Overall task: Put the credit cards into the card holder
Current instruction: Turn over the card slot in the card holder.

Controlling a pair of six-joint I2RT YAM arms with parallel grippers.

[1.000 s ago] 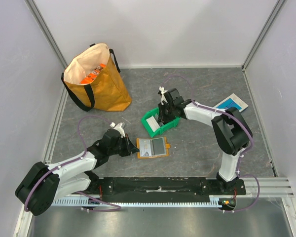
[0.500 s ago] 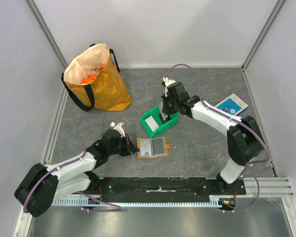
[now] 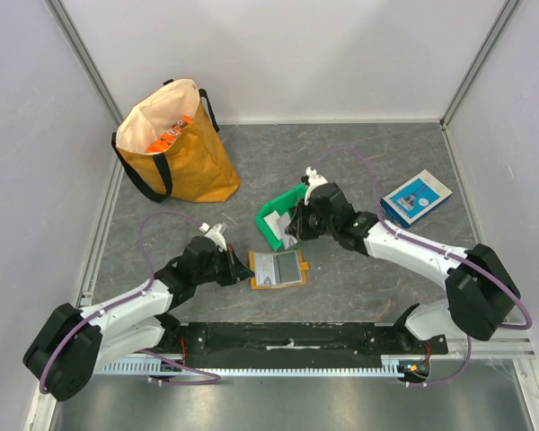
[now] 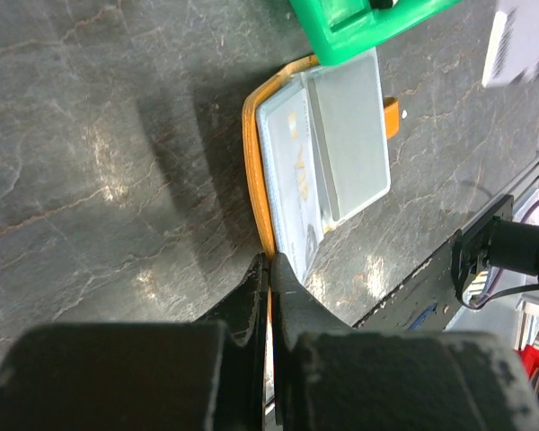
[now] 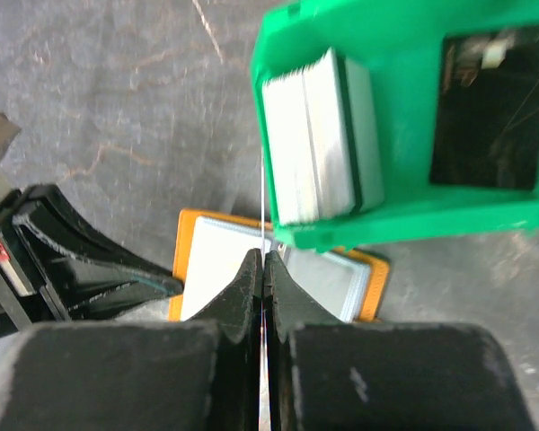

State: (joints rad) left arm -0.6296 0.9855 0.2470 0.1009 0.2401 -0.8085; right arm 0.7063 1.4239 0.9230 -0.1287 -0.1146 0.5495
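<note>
The credit card [image 5: 263, 202], pinched edge-on in our right gripper [image 5: 263, 262], has come away from the green bin [image 5: 359, 36]. It now hangs over the bin's near wall, short of the card holder [image 3: 278, 268], whose left rim our left gripper [image 4: 269, 268] stays clamped on. Insertion looks next.

I noted tote bag [image 3: 171, 148] at far left corner, flat box [image 3: 417, 196] near right edge. Bin [image 5: 368, 220] sat mid-table, stack of cards [image 5: 310, 148] inside. Card holder [image 4: 254, 171] lay before bin, toward near edge. Left gripper [image 4: 269, 262] at holder's left side, right gripper [image 5: 263, 260] over bin's near wall.
</note>
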